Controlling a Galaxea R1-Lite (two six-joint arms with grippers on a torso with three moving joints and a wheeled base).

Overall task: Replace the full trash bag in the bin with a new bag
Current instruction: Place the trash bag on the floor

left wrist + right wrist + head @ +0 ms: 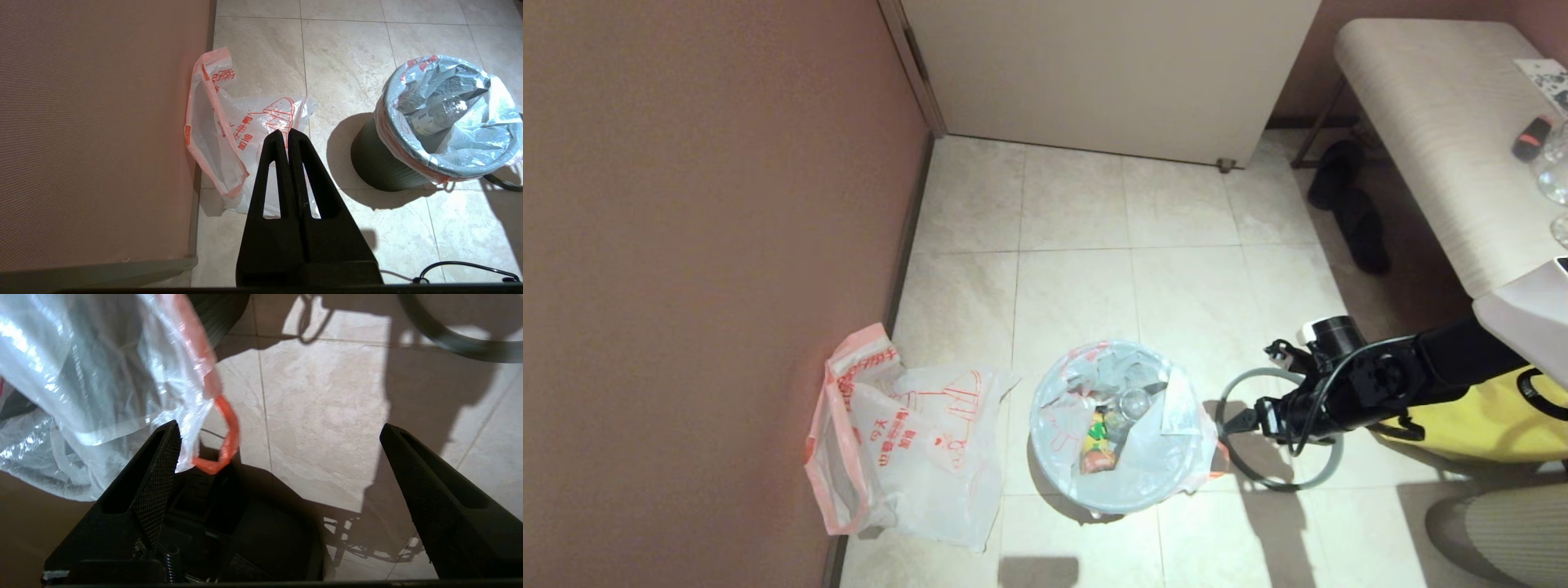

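Right pincer (1240, 420), jaws apart beside full bag (1123, 425) in bin (378, 163), could snag its thin plastic; left pincer (284, 136) together.

New bag (923, 441) — white, red print

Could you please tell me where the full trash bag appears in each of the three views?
Head view: full trash bag lines the bin, bottom centre.
Left wrist view: full trash bag at right, in the bin.
Right wrist view: its plastic at upper left.
Shared landmark: its pink-red handle.
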